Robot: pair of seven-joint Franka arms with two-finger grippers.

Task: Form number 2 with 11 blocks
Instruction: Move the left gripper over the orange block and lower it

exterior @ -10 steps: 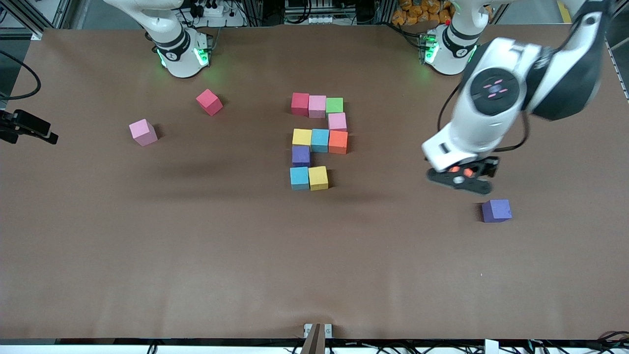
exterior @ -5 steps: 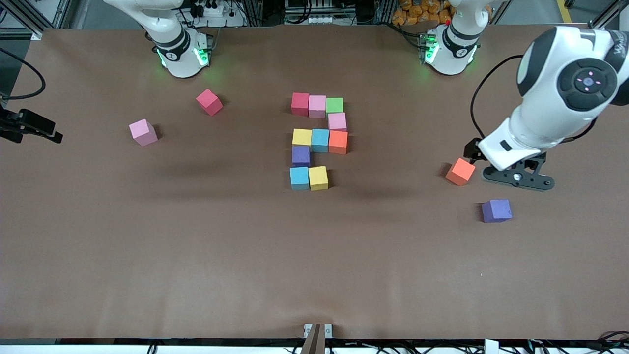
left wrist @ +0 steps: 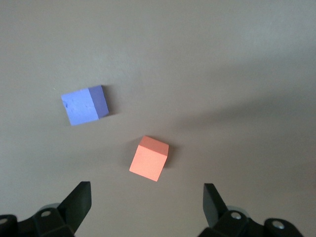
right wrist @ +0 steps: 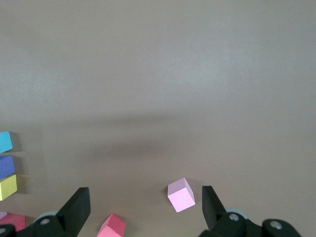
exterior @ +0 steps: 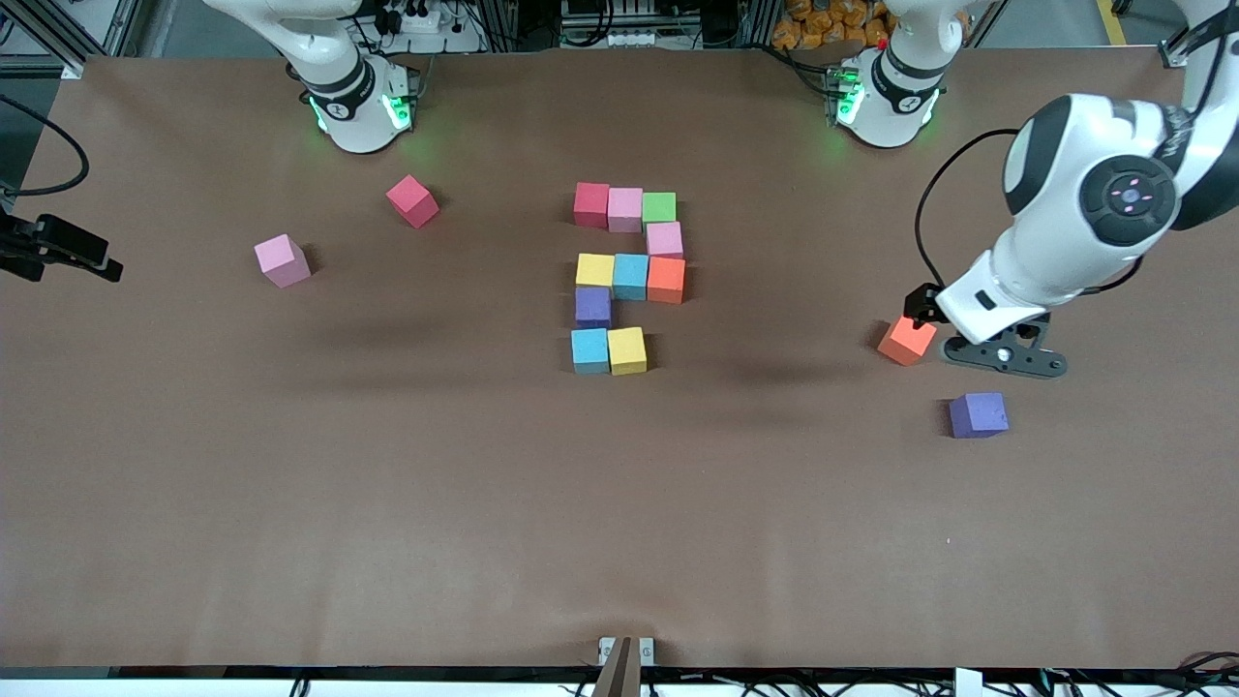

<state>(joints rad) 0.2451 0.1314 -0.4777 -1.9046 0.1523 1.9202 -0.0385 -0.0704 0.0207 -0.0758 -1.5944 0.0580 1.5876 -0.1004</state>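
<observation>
Several blocks form a partial number 2 point(exterior: 629, 276) at mid table. Its row nearest the front camera is a light blue block point(exterior: 589, 350) and a yellow block point(exterior: 626, 349). A loose orange block point(exterior: 907, 340) point(left wrist: 149, 159) lies toward the left arm's end, with a loose purple block point(exterior: 978, 414) point(left wrist: 85, 105) nearer the front camera. My left gripper point(exterior: 1005, 356) point(left wrist: 147, 190) hangs open and empty just beside the orange block. My right gripper point(right wrist: 146, 190) is open and empty, high over a loose pink block point(right wrist: 181, 195) point(exterior: 283, 260) and a red block point(right wrist: 112, 226) point(exterior: 412, 200).
Brown paper covers the table point(exterior: 619, 523), and its half nearest the front camera is bare. The two arm bases point(exterior: 353, 102) point(exterior: 886, 92) stand along the table's edge farthest from the front camera. A small bracket point(exterior: 624, 653) sits at the front edge.
The left gripper swung off the orange block toward the left arm's end, uncovering it, then eased back a little toward it. The blocks and the right arm stayed put.
</observation>
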